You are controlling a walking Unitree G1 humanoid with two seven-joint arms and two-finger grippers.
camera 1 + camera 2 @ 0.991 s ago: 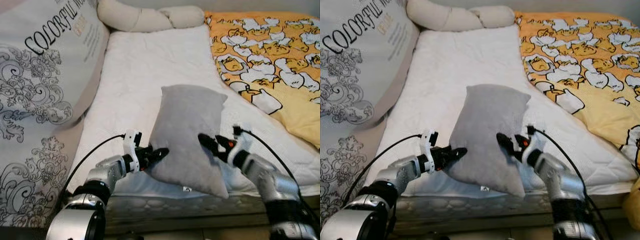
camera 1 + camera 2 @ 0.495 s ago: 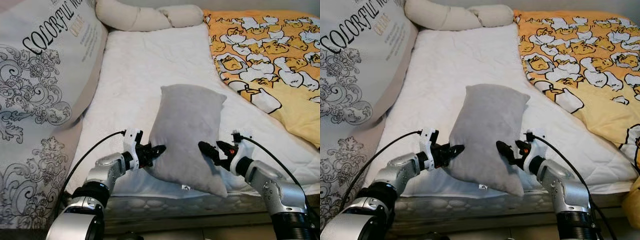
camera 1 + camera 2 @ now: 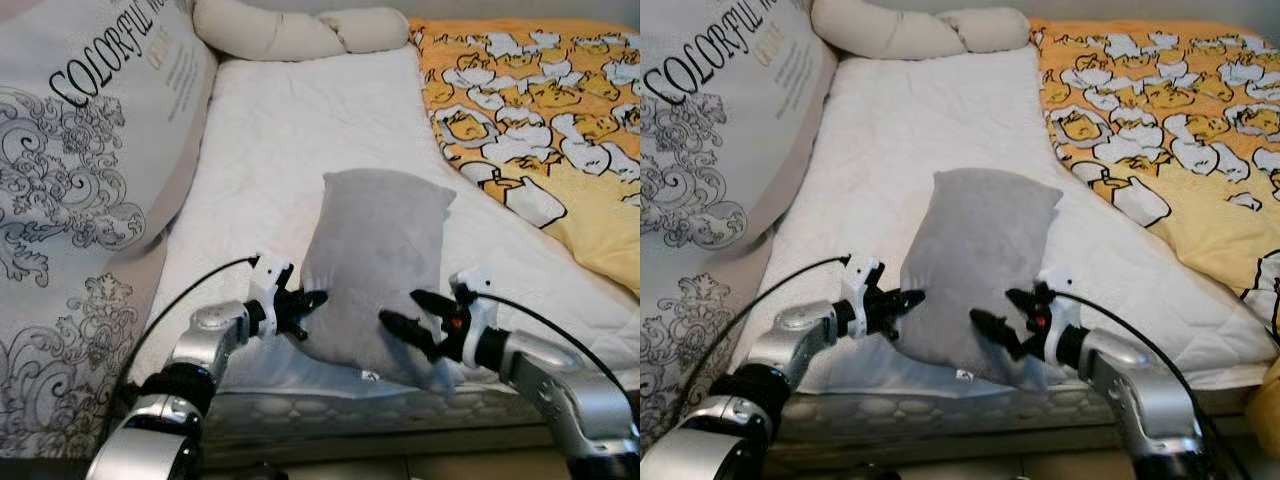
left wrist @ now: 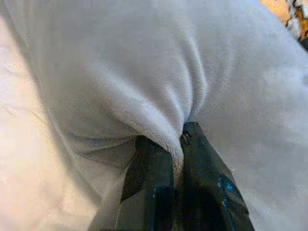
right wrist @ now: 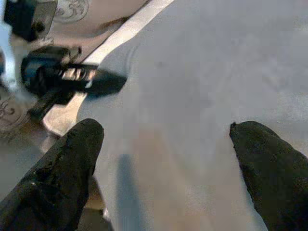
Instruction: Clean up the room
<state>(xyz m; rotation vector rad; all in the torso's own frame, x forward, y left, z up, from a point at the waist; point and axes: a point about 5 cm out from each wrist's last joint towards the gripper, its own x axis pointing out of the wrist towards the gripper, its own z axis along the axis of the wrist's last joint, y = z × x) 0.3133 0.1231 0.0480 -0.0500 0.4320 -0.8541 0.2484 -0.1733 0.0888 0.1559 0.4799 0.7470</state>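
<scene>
A grey plush pillow (image 3: 375, 268) lies at the near edge of the white mattress (image 3: 300, 150). My left gripper (image 3: 303, 305) is shut on a fold of the pillow's left side; the left wrist view shows the fabric (image 4: 159, 96) pinched between its two black fingers (image 4: 202, 159). My right gripper (image 3: 410, 320) is open, its fingers spread across the pillow's lower front near the bottom right corner. In the right wrist view the pillow (image 5: 192, 96) lies between the spread fingertips (image 5: 72, 159), with my left gripper (image 5: 96, 79) seen beyond.
A large patterned cushion (image 3: 90, 180) with black lettering leans along the left. A knotted beige bolster (image 3: 300, 35) lies at the head of the bed. An orange cartoon-print blanket (image 3: 550, 120) covers the right side. The mattress edge (image 3: 330, 405) runs just below the grippers.
My right gripper has swung leftward across the pillow's front, opening wider. The left gripper keeps its hold. The pillow has stayed where it was.
</scene>
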